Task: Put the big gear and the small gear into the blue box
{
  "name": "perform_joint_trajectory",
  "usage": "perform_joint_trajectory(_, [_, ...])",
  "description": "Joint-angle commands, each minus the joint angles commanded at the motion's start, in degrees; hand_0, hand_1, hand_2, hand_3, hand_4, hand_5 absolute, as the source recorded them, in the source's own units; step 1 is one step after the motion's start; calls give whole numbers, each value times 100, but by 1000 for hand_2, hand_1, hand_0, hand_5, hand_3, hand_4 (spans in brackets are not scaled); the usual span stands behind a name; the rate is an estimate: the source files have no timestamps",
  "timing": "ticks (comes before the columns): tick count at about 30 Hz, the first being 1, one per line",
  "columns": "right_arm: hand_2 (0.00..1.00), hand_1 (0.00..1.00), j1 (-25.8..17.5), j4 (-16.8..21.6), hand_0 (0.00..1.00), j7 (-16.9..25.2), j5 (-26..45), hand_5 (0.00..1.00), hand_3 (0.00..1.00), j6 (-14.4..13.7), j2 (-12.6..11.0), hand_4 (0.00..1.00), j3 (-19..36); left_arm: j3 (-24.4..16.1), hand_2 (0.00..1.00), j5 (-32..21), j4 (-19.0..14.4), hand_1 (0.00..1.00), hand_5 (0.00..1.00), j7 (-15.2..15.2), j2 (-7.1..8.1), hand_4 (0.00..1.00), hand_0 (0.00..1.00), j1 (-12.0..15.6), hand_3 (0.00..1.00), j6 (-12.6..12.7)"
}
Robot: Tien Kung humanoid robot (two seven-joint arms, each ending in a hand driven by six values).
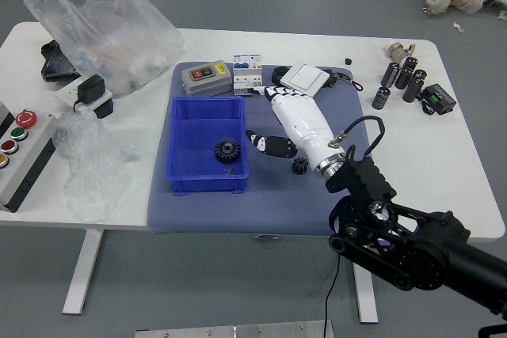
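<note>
My right hand (265,115) is over the mat just right of the blue box, its fingers spread and holding nothing. Inside the blue box (184,170), towards its lower right, lies the big gear (227,150), dark and toothed. The small gear (300,165), also dark, rests on the blue-grey mat, close below the hand's palm and thumb side. A gap of mat separates it from the box.
Behind the box stand a grey case (207,78) and a white module (247,75). A white square device (305,81) lies behind my hand. Plastic bags and a button panel (24,160) are at left, dark cylinders (405,77) at right.
</note>
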Motion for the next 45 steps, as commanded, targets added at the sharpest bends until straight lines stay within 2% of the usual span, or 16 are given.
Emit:
perform_joint_trajectory(5, [747, 709, -607, -10, 672, 48, 375, 246, 776, -110, -132, 753, 385, -3, 599, 3, 0, 612, 316, -16, -7, 639, 639, 11, 649, 1])
perform_joint_trajectory(8, [747, 709, -797, -115, 672, 114, 574, 246, 776, -86, -170, 753, 380, -13, 599, 23, 0, 612, 316, -16, -16, 639, 639, 18, 649, -3])
perform_joint_trajectory(10, [747, 709, -810, -179, 672, 140, 639, 246, 776, -69, -184, 753, 323, -19, 599, 35, 0, 612, 316, -15, -18, 639, 639, 20, 649, -5])
perform_joint_trajectory(11, [737, 702, -787, -223, 667, 152, 669, 273, 769, -61, -187, 801, 261, -19, 599, 38, 0, 615, 314, -15, -17, 639, 639, 18, 649, -5])
perform_joint_trajectory(16, [737, 702, -586, -431, 667, 166, 695, 273, 769, 42, -134, 801, -95, 0, 599, 35, 0, 615, 314, -17, -11, 639, 639, 3, 649, -5])
perform_joint_trajectory(17, [723, 697, -551, -468, 669, 157, 675, 237, 763, 58, -118, 763, -137, 9, 599, 29, 0, 614, 317, -19, -12, 639, 639, -1, 649, -5])
perform_joint_trajectory(22, [723, 697, -449, -629, 669, 96, 590, 237, 763, 84, -49, 763, -271, 48, 599, 1, 0, 614, 317, -23, -18, 639, 639, -8, 649, -7])
perform_joint_trajectory(23, [585, 650, -445, -652, 655, 80, 571, 199, 661, 85, -41, 620, -283, 49, 599, 0, 0, 614, 315, -22, -18, 638, 639, -6, 649, -7])
perform_joint_trajectory(28, [585, 650, -441, -703, 655, 16, 459, 199, 661, 60, -24, 620, -310, 38, 599, 10, 0, 614, 315, -15, -9, 638, 639, 0, 649, -6])
perform_joint_trajectory(29, [462, 592, -442, -705, 622, -2, 415, 2, 583, 50, -22, 526, -312, 38, 600, 11, 0, 614, 315, -16, -8, 638, 639, -1, 649, -6])
perform_joint_trajectory(34, [462, 592, -444, -711, 622, -68, 254, 2, 583, 13, -14, 526, -322, 62, 600, -7, 0, 614, 315, -27, -9, 638, 639, -14, 649, -8])
perform_joint_trajectory(35, [425, 576, -445, -710, 629, -76, 233, 2, 537, 6, -13, 447, -323, 66, 599, -9, 0, 614, 315, -28, -10, 638, 639, -16, 648, -8])
perform_joint_trajectory(45, [419, 574, -391, -652, 630, -91, 77, 2, 531, -114, -41, 438, -337, 82, 600, -28, 0, 614, 315, -33, -3, 638, 639, -22, 649, -4])
